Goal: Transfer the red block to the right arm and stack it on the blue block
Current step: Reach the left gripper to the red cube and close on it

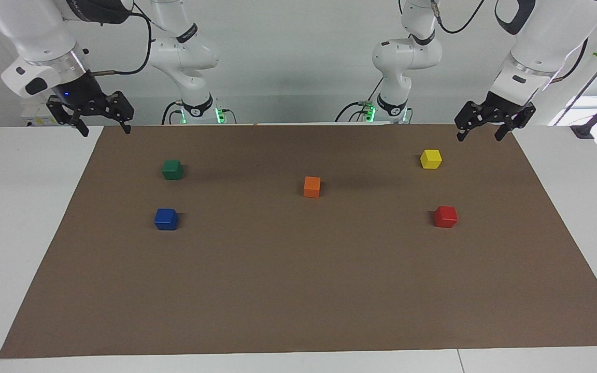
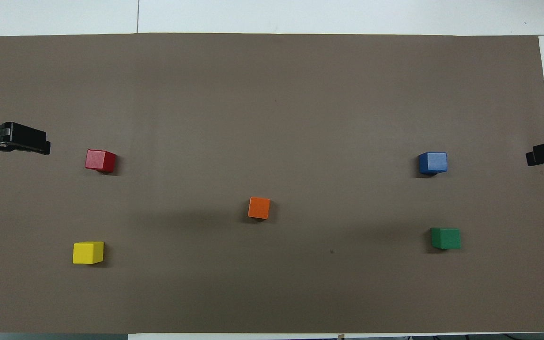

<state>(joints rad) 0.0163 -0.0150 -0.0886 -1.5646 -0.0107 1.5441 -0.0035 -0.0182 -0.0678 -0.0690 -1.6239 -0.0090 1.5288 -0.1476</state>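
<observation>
- We find the red block [image 1: 445,216] toward the left arm's end of the mat [image 1: 298,290], the yellow block [image 1: 430,158] nearer the robots' edge.
- The blue block [image 1: 166,218] sits toward the right arm's end, the green block [image 1: 172,169] nearer the robots.
- The orange block [image 1: 312,186] lies mid-mat.

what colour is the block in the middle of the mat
Orange. The block shows best in the overhead view.
</observation>
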